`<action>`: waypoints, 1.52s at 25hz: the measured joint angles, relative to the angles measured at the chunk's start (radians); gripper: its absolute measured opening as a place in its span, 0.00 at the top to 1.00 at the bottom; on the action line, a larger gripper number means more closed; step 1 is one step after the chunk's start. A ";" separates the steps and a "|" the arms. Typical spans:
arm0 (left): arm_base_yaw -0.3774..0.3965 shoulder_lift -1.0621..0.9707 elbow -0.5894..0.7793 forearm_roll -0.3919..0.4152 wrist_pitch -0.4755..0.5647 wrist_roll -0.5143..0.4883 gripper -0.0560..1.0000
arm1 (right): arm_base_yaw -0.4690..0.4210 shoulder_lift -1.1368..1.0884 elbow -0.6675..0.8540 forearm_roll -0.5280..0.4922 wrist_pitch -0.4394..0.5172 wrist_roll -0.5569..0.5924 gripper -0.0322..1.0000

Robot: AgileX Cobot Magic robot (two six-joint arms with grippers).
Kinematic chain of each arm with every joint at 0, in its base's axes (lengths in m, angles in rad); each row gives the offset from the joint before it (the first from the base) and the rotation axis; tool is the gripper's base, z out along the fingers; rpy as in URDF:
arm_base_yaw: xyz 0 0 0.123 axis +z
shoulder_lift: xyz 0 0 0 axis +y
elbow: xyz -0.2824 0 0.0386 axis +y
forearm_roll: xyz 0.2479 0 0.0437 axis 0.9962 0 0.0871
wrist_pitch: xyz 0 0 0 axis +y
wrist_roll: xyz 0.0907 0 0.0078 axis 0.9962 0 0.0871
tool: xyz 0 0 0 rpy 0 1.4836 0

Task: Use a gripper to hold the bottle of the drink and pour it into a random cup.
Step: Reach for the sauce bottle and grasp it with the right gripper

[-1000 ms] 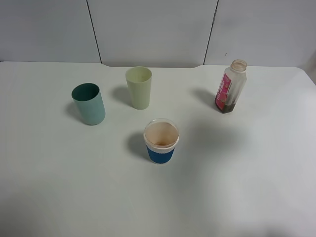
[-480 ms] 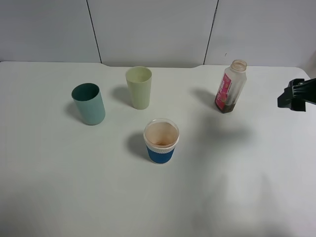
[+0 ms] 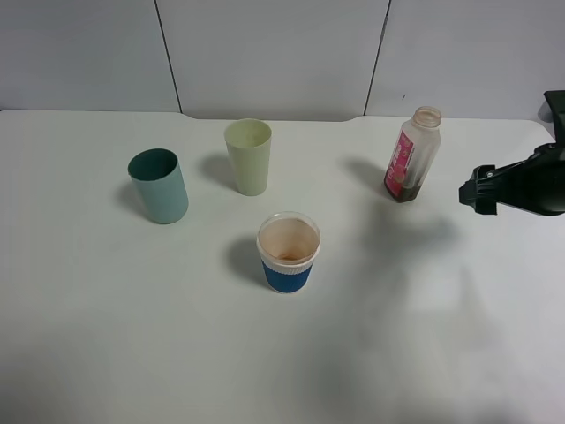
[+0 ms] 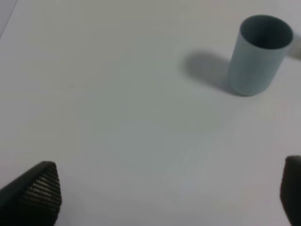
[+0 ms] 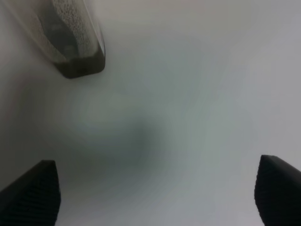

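The bottle of the drink (image 3: 412, 155) stands upright at the back right of the table, whitish with a pink label and no cap. A little dark brown drink (image 3: 404, 189) lies at its bottom. The cup (image 3: 288, 252), white with a blue sleeve, stands in the middle and is stained brown inside. My right gripper (image 3: 478, 188) hovers to the right of the bottle, apart from it, open and empty. The right wrist view shows the bottle's base (image 5: 70, 42) ahead of the right gripper (image 5: 153, 197). My left gripper (image 4: 164, 197) is open and empty; it is out of the exterior high view.
A teal cup (image 3: 159, 185) stands at the left and shows in the left wrist view (image 4: 259, 54). A pale green cup (image 3: 248, 156) stands behind the blue-sleeved cup. The white table (image 3: 132, 336) ends at a grey wall behind.
My right gripper has come in from the right edge and moved left toward the bottle. The bottle and cups have not moved.
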 joint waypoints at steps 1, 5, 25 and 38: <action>0.000 0.000 0.000 0.000 0.000 0.000 0.07 | 0.000 0.023 0.000 0.000 -0.026 0.000 0.18; 0.000 0.000 0.000 0.000 0.000 0.000 0.07 | 0.000 0.113 0.000 -0.032 -0.132 0.000 0.18; 0.000 0.000 0.000 0.000 0.000 0.000 0.07 | 0.000 0.487 -0.001 -0.089 -0.812 -0.018 0.18; 0.000 0.000 0.000 0.000 0.000 0.000 0.07 | 0.000 0.596 -0.002 -0.088 -1.065 -0.083 0.18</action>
